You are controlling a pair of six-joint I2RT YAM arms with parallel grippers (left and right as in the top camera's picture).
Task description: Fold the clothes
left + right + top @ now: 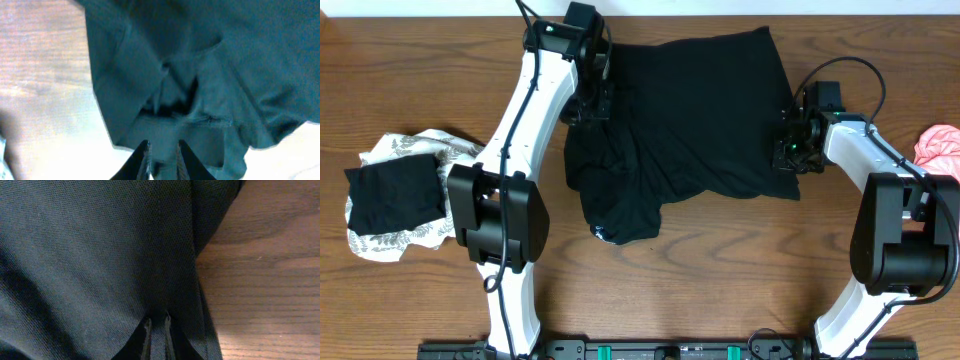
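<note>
Trouble looms, we judge: overhead, the black shirt [690, 120] lies rumpled on the worktop [740, 285]; at the left wrist our left pincer [163, 146] moves empty above a bunched fold; at the right wrist our right pincer [158, 321] pinches its edge, so uneven pulling could slip that grip.

Bench [720, 280]: brown wood, grain running left to right, darker streaks, few small knots. Surface matte, evenly lit from above, shadows soft. Wood fills overhead view to far, left and right sides. Left wrist view: wood blurred, washed pale by glare. Right wrist view: warm brown, fine grain lines sharp. Black rail [670, 350] with green fittings along near edge.
</note>
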